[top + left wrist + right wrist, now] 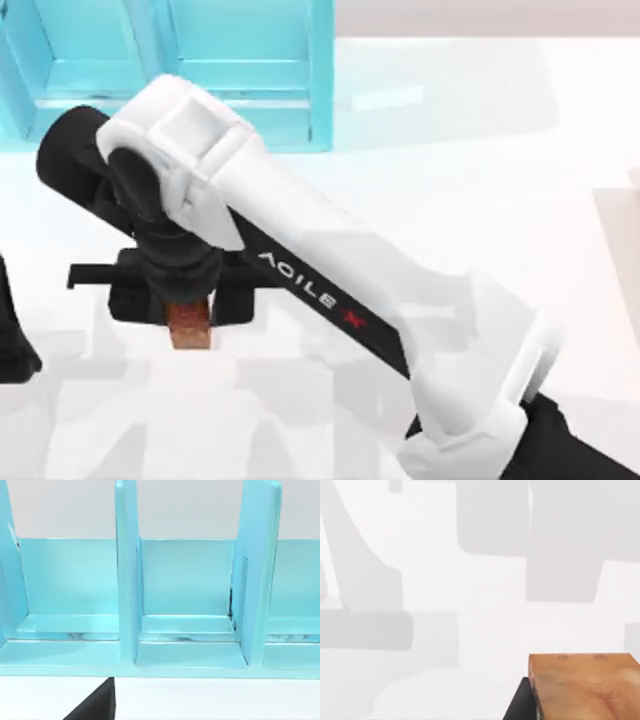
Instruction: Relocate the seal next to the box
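The seal (190, 328) is a small glossy reddish-brown block, sitting between the black fingers of my right gripper (188, 308), which is shut on it. In the top view this is at the table's left, in front of the turquoise box (200, 70) and a short gap away from it. The right wrist view shows the seal's (585, 687) orange-tan face close up, with one dark finger (520, 707) beside it over the white table. My left arm (10, 345) is parked at the far left edge.
The box (190, 605) has upright dividers forming several open compartments, seen head-on in the left wrist view. The white right arm (330, 270) spans diagonally from the bottom right across the table. White table surface lies around the seal.
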